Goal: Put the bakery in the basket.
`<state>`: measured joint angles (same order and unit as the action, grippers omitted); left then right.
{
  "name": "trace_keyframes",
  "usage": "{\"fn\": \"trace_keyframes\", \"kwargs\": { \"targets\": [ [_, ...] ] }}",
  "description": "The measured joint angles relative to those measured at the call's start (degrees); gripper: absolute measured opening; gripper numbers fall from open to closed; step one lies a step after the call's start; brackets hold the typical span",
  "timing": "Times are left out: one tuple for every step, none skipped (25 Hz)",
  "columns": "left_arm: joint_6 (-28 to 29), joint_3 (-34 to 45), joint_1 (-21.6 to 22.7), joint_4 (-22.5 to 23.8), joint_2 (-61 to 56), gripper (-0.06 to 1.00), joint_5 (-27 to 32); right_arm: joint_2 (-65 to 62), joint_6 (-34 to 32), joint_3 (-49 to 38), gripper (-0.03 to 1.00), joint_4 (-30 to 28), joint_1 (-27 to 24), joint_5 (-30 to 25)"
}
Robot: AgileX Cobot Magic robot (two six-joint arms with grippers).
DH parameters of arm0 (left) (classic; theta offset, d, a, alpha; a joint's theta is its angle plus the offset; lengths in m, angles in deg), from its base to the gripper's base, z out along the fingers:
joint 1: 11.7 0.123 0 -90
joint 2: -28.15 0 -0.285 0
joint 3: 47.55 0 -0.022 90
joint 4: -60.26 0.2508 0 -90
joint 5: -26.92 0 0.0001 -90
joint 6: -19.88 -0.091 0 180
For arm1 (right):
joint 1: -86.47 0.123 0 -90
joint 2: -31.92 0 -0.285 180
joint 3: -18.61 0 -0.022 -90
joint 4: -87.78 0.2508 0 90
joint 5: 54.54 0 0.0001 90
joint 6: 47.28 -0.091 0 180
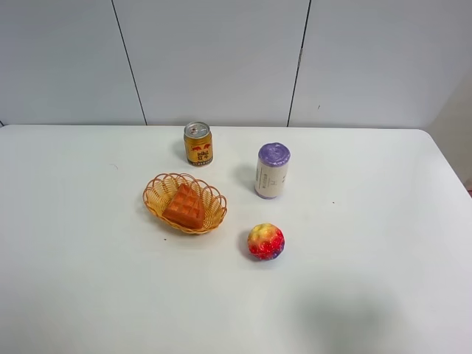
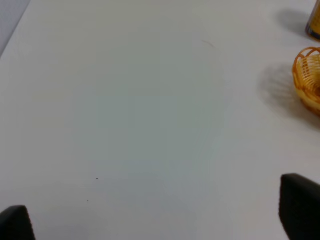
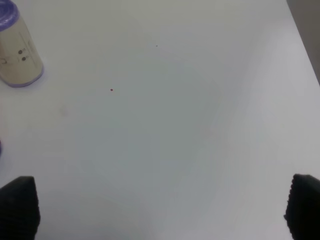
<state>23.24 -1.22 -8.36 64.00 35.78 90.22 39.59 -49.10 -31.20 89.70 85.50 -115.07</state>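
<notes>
The orange-brown waffle wedge, the bakery (image 1: 184, 206), lies inside the oval wicker basket (image 1: 156, 193) left of the table's middle. Neither arm shows in the exterior high view. In the left wrist view, my left gripper (image 2: 160, 220) is open and empty over bare table, with the basket's rim (image 2: 306, 75) at the right edge of that view. My right gripper (image 3: 160, 210) is open and empty over bare table, with its two fingertips (image 3: 20, 205) wide apart.
A gold drink can (image 1: 198, 144) stands behind the basket. A white cylinder with a purple lid (image 1: 272, 170) stands right of it, also in the right wrist view (image 3: 17, 50). A red-yellow-purple ball fruit (image 1: 265, 241) lies in front.
</notes>
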Motion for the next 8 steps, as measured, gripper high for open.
{"fn": "trace_keyframes", "kwargs": {
  "targets": [
    [0.0, 0.0, 0.0, 0.0, 0.0, 0.99, 0.0, 0.0, 0.0, 0.0, 0.99, 0.0, 0.0, 0.0],
    [0.0, 0.0, 0.0, 0.0, 0.0, 0.99, 0.0, 0.0, 0.0, 0.0, 0.99, 0.0, 0.0, 0.0],
    [0.0, 0.0, 0.0, 0.0, 0.0, 0.99, 0.0, 0.0, 0.0, 0.0, 0.99, 0.0, 0.0, 0.0],
    [0.0, 0.0, 0.0, 0.0, 0.0, 0.99, 0.0, 0.0, 0.0, 0.0, 0.99, 0.0, 0.0, 0.0],
    [0.0, 0.0, 0.0, 0.05, 0.0, 0.99, 0.0, 0.0, 0.0, 0.0, 0.99, 0.0, 0.0, 0.0],
    [0.0, 0.0, 0.0, 0.05, 0.0, 0.99, 0.0, 0.0, 0.0, 0.0, 0.99, 0.0, 0.0, 0.0],
    [0.0, 0.0, 0.0, 0.1, 0.0, 0.99, 0.0, 0.0, 0.0, 0.0, 0.99, 0.0, 0.0, 0.0],
    [-0.06, 0.0, 0.0, 0.15, 0.0, 0.99, 0.0, 0.0, 0.0, 0.0, 0.99, 0.0, 0.0, 0.0]
  ]
}}
